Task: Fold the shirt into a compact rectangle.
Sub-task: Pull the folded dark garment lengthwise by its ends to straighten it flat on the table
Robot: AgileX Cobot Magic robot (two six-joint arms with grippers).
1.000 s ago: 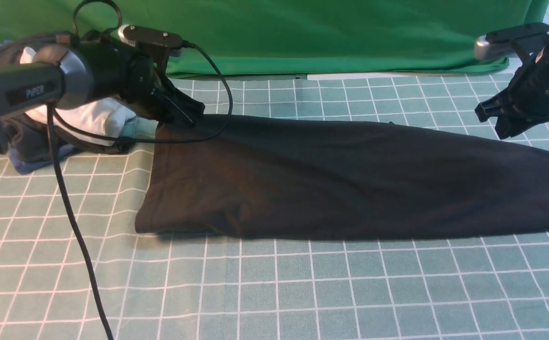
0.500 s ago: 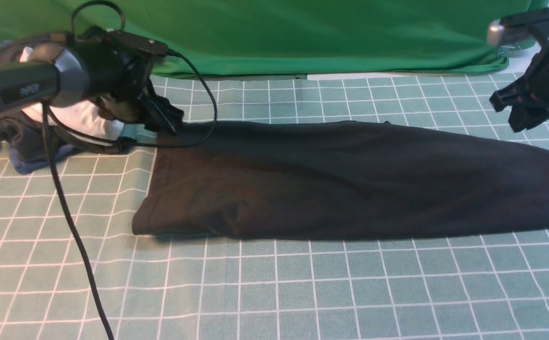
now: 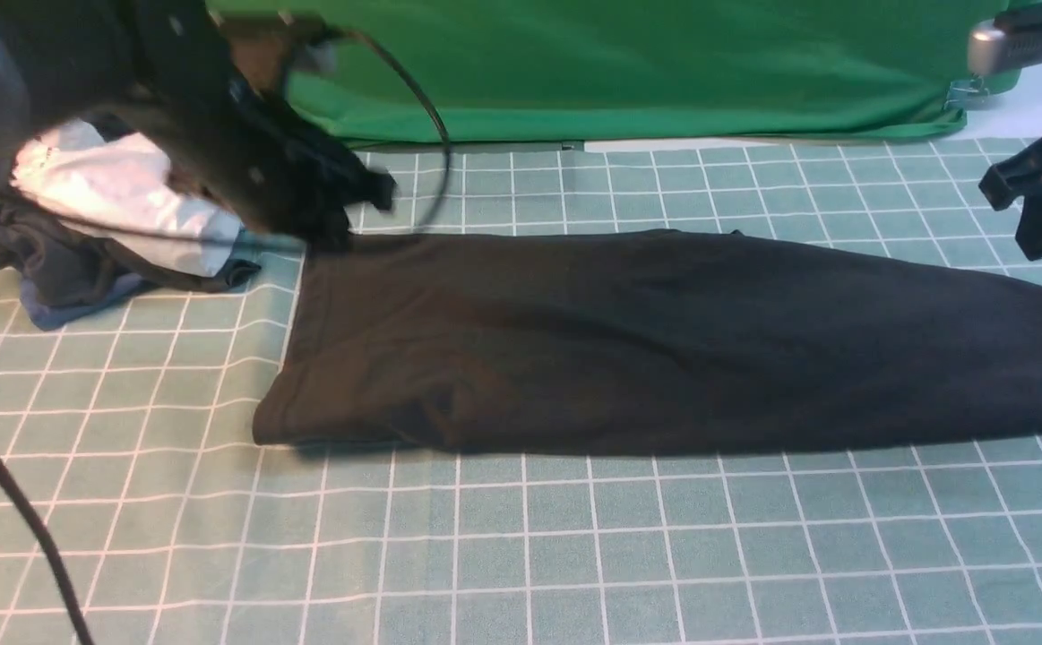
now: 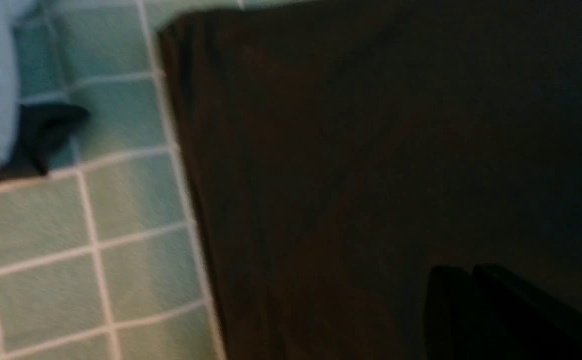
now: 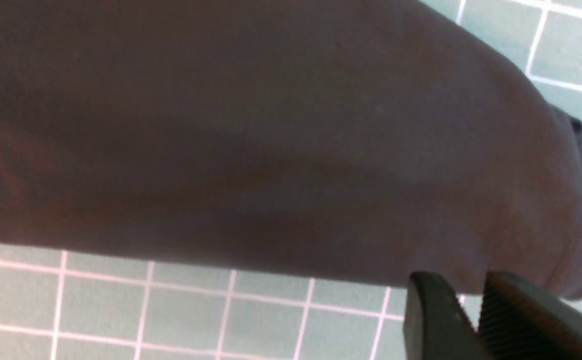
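Shirt (image 3: 664, 340): black, a long folded band flat across the counter (image 3: 521, 555). Left gripper (image 4: 471, 272): over its far left corner, jaws narrow, empty. Right gripper (image 5: 476, 285): above its right end, jaws narrow, empty.

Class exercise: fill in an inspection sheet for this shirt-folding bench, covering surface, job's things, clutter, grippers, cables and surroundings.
Surface: green grid mat, flat.
Job's things: black shirt, lying as a long folded strip across the mat.
Clutter: pile of clothes, white, dark grey and blue, far left beside the shirt's end.
Grippers: left gripper over the shirt's left end, blurred, jaws seem shut; right gripper near its right end, jaws part open, empty.
Cables: black cable crossing the mat's near left.
Surroundings: green cloth backdrop.
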